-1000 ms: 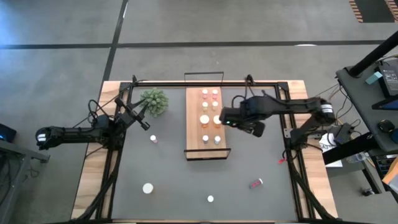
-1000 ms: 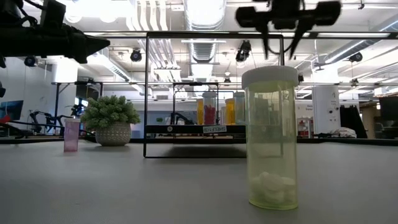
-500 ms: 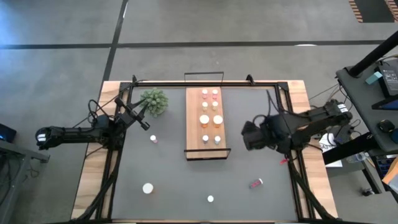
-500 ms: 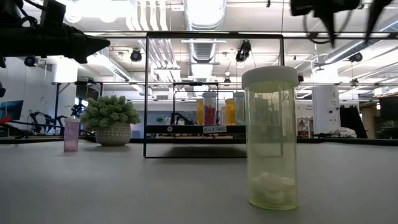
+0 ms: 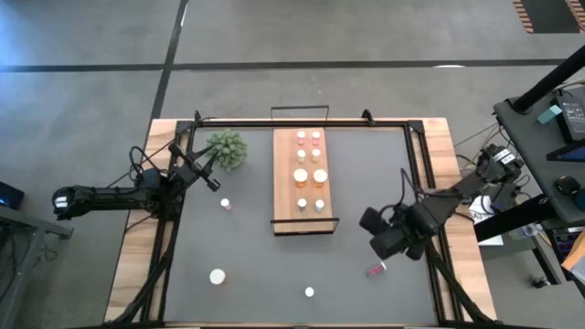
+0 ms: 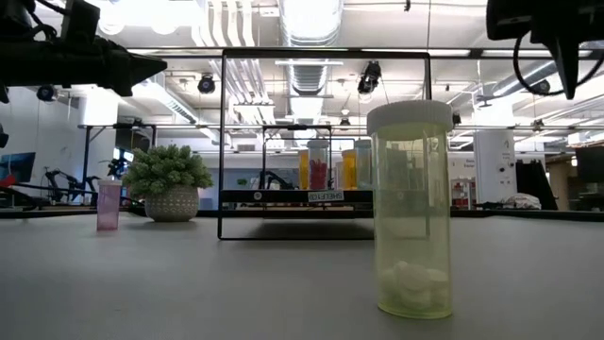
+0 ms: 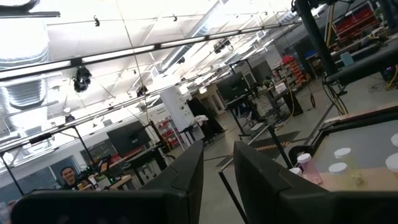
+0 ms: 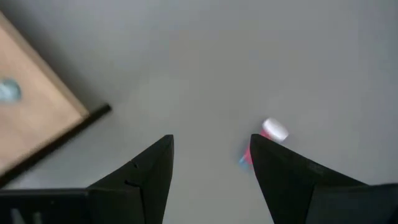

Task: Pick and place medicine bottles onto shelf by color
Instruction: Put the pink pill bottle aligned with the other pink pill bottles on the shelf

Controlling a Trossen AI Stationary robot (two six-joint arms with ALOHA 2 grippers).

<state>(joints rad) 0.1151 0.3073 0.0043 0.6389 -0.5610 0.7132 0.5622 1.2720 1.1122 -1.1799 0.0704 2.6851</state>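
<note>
The right tool point(image 5: 378, 245), released and holding nothing, hovers just beside the fallen pink bottle point(image 5: 376, 270).

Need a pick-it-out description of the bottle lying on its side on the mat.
Start at the shelf in the middle of the table, then go to the mat's near right area, just below the right gripper. The pink bottle lies there on its side with a white cap; the other loose bottles stand upright, farther left.

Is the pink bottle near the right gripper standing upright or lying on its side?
Lying on its side. In the high view the pink bottle shows its length on the table, white cap at one end; the right wrist view shows it the same way, beyond the open right gripper.
</note>
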